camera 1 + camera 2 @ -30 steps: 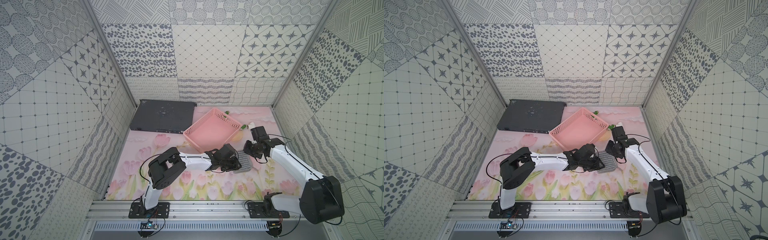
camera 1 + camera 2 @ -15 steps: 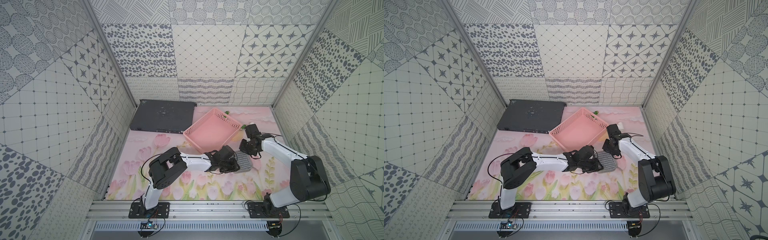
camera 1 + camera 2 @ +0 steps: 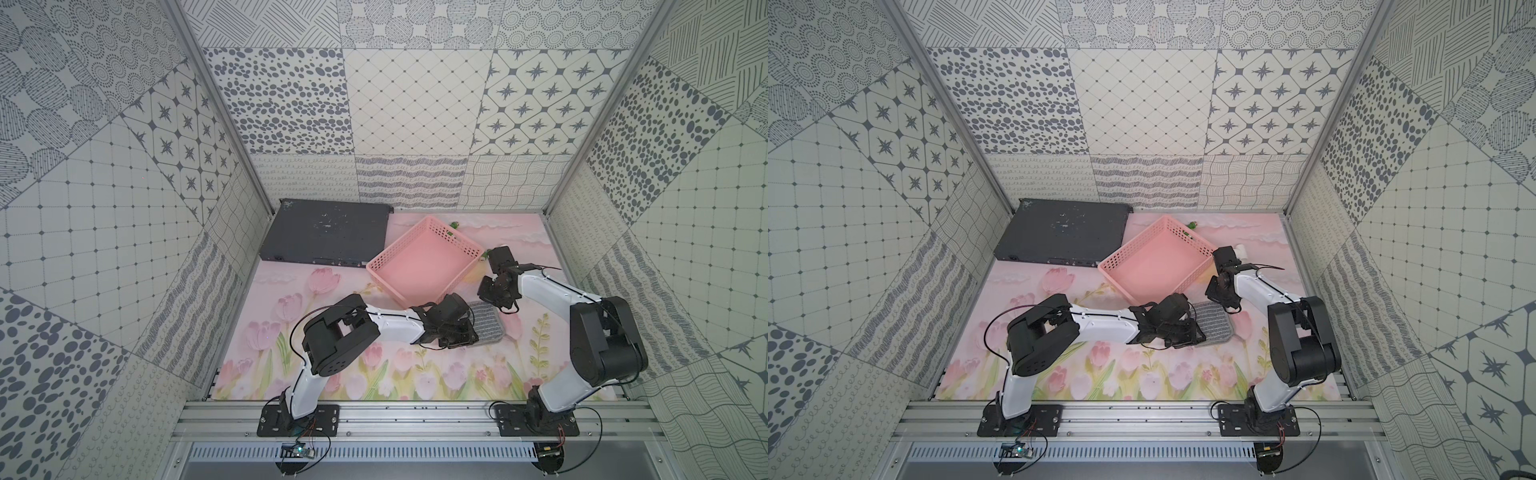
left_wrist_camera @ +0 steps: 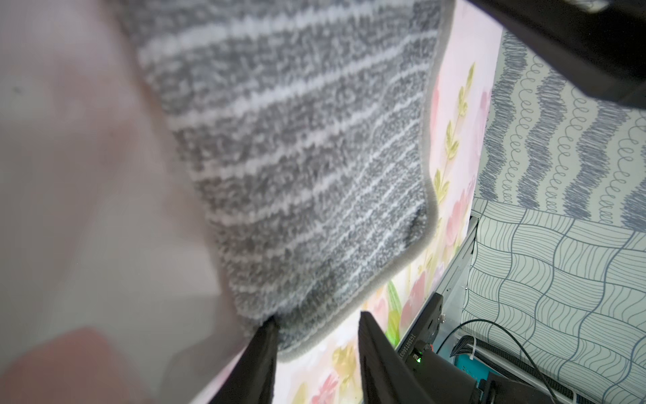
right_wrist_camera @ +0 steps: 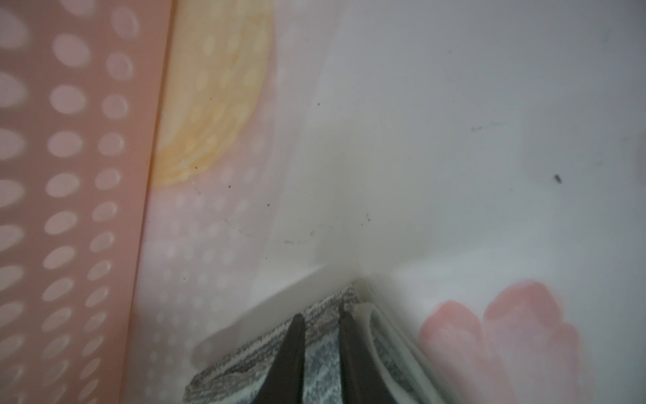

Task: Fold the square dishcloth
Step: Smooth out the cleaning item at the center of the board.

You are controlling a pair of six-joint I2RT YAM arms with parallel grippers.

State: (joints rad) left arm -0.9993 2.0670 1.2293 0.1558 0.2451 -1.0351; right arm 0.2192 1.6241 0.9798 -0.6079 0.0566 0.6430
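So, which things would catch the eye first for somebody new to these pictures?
The pink basket, empty and set at an angle, sits mid-mat beside a dark flat box at the back left. Just in front of it, the left pincer and right pincer meet at the small grey striped square dishcloth.

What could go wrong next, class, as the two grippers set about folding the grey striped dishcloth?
1. The right gripper appears to pinch a corner of the square dishcloth close to the pink perforated basket; lifting may bump it.
2. The left gripper stands open around only the cloth's edge; its grip may slip.
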